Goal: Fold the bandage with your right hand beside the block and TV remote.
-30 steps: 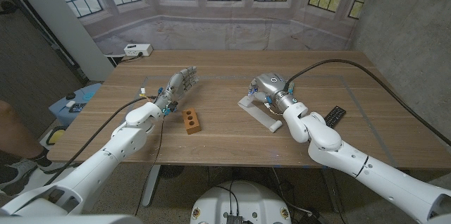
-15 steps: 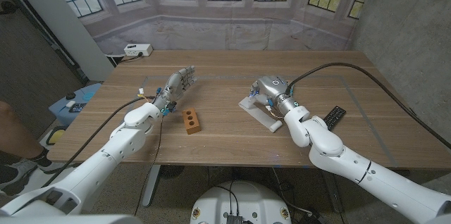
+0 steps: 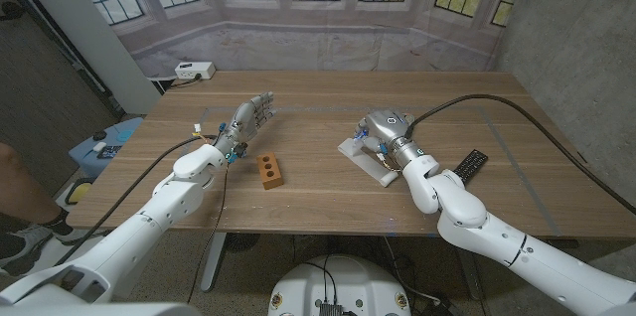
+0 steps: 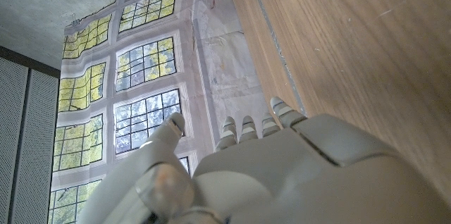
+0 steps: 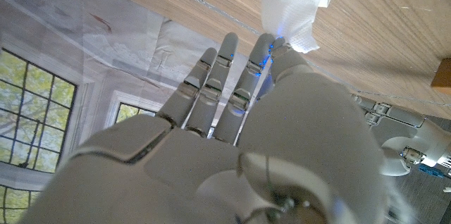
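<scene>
Since a second ago the right hand (image 3: pixel 386 129) has edged slightly toward the TV remote (image 3: pixel 471 164), with the bandage (image 3: pixel 370 159) staying beneath it. The bandage is a white, gauzy strip, one end lifted at the fingertips (image 5: pixel 276 46), which pinch it. The block (image 3: pixel 268 170) sits between both hands. The left hand (image 3: pixel 248 119) hovers spread, holding nothing, above the desk (image 3: pixel 318 97).

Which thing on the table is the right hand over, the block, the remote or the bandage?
The white bandage: the right hand is right over its far end. The orange block and black remote lie apart to either side.
</scene>
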{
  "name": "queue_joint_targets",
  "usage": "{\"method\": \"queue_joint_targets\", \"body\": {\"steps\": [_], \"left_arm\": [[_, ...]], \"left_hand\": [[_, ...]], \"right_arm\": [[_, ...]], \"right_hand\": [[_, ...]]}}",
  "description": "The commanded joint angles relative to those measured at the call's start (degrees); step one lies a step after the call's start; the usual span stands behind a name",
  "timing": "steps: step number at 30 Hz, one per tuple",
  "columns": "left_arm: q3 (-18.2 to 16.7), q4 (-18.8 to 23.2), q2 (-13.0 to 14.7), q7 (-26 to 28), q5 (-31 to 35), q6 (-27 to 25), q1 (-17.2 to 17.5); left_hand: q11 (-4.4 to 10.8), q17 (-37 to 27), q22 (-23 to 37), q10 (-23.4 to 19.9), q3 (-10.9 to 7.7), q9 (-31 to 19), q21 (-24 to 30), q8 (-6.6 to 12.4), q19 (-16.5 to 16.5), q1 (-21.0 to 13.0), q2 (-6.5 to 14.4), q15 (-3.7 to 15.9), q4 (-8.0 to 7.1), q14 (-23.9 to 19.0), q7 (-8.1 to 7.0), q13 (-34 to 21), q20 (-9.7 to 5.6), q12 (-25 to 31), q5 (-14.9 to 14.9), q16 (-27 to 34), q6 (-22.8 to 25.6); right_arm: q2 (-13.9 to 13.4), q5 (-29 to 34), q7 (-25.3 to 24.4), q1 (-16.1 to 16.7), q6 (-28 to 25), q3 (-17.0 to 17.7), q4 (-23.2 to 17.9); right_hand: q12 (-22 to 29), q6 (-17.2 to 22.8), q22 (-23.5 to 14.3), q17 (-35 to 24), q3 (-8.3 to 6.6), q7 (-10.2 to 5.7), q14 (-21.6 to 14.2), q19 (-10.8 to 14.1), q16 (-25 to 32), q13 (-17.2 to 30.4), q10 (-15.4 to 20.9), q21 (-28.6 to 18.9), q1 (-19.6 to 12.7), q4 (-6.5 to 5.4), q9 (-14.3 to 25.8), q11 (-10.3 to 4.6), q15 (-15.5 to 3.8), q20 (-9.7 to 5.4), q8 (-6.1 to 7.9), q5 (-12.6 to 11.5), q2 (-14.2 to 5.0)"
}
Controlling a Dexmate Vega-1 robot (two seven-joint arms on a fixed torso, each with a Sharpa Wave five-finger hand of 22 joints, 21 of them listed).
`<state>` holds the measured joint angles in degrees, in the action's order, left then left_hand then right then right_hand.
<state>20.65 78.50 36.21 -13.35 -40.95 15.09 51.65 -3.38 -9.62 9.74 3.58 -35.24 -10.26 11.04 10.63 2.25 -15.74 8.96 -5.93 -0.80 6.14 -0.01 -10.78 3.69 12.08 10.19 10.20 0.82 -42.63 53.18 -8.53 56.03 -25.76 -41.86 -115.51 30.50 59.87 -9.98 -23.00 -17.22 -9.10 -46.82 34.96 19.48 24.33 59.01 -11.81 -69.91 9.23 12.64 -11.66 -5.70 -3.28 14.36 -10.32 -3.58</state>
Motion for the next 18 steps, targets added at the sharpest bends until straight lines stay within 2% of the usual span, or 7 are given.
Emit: {"method": "queue_joint_targets", "body": {"steps": [1, 18], "left_arm": [[0.0, 0.7, 0.4, 0.1, 0.0, -0.5, 0.3], [0.8, -0.4, -0.1, -1.3, -0.1, -0.7, -0.5]], "left_hand": [[-0.24, -0.1, 0.3, -0.1, -0.2, -0.1, 0.1, -0.07, -0.1, 0.0, 0.3, -0.28, 0.33, -0.1, -0.14, -0.2, 0.59, -0.2, -0.2, -0.1, 0.3], [-0.26, -0.1, 0.3, -0.1, -0.18, -0.1, 0.1, -0.06, -0.1, 0.0, 0.3, -0.37, 0.35, -0.1, -0.08, -0.2, 0.57, -0.2, -0.2, -0.1, 0.3]], "right_arm": [[-0.4, 0.1, -0.5, 1.6, -1.0, 0.3, -0.8], [-1.0, 1.5, 0.1, 2.7, -2.7, 0.7, -3.1]], "right_hand": [[0.3, 0.3, -0.2, -0.2, 0.16, -0.17, -0.5, 0.4, -0.1, 0.2, 0.5, -0.2, -0.7, 0.02, 0.2, 0.07, -8.1, -5.07, -0.22, 0.0, 0.17], [0.3, 0.4, -0.2, -0.4, 0.26, -0.04, -0.6, 0.4, -0.4, 0.2, 0.6, -0.2, -0.7, 0.01, 0.2, 0.06, -8.1, -5.08, -0.24, 0.0, 0.14]]}}
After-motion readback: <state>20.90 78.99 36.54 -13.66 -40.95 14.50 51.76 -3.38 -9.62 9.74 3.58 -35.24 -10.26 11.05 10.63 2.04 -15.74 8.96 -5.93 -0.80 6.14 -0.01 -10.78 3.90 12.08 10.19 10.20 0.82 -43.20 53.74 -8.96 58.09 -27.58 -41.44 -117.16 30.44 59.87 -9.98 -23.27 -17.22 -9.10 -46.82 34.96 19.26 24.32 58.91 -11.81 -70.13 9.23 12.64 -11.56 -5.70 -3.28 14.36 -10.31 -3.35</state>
